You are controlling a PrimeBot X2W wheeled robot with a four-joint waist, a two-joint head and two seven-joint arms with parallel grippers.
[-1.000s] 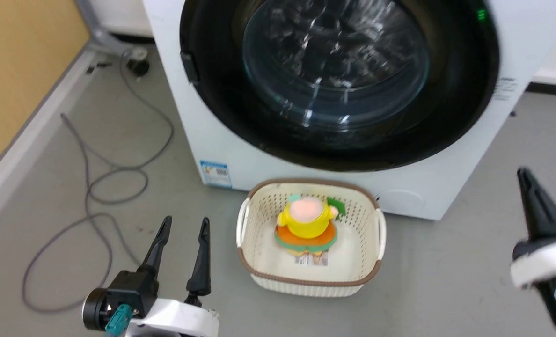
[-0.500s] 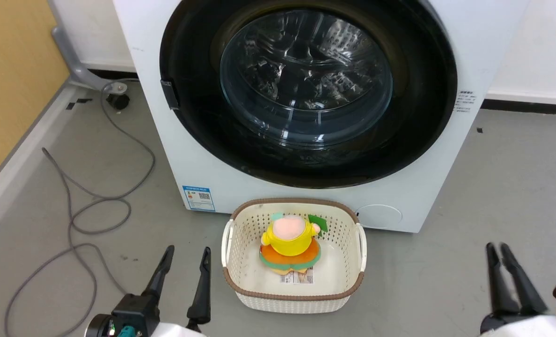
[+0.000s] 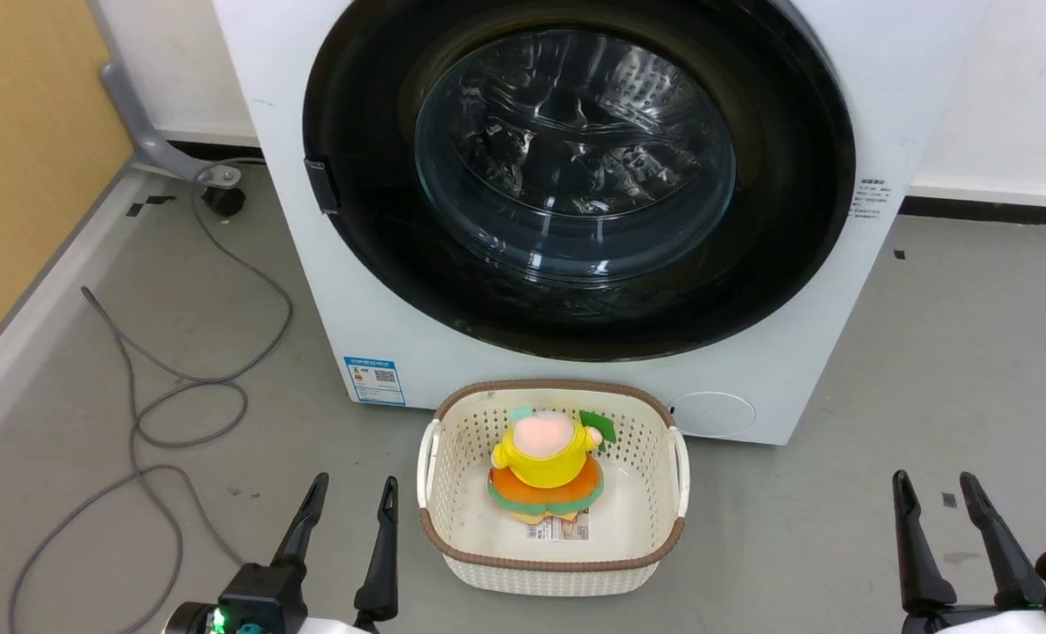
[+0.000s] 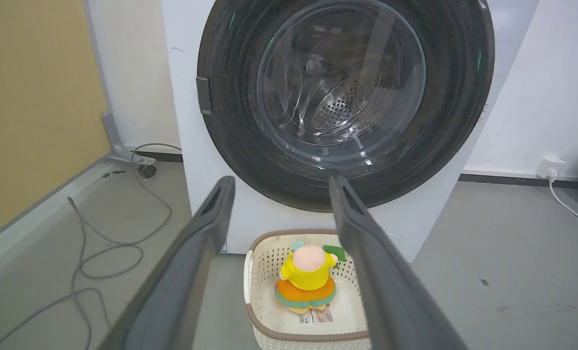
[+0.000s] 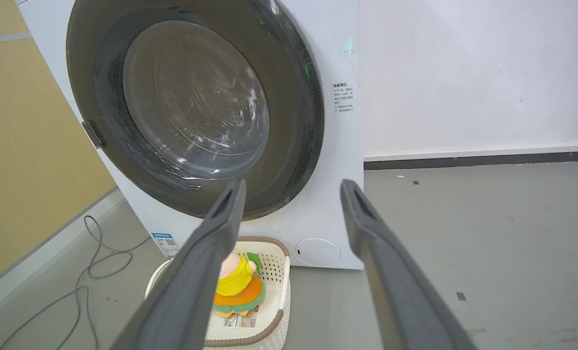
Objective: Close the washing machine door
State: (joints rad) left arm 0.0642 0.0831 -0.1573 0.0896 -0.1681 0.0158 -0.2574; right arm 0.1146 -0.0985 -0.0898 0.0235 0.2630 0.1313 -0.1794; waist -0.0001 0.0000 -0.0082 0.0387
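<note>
Seemingly, the task is all but done: the washing machine door (image 3: 576, 176) is seen lying flat in the round opening of the washing machine (image 3: 347, 299), its black rim flush with the white front in all three views. No gap is made out along the edge, though whether the latch has caught cannot be told. If anything is left, it is judged to be no more than a firm press near the small handle (image 3: 321, 186) on the door's left edge. The left hand (image 3: 356, 482) is held low over the floor (image 3: 796, 528), well apart from the door, its two fingers spread with nothing between them and nothing touched. The right hand (image 3: 932, 477) is likewise held low and well apart from the machine, fingers parted and empty. Between the two hands, just in front of the machine, a white basket (image 3: 558, 581) with a stuffed toy (image 3: 545, 449) is set on the floor.
</note>
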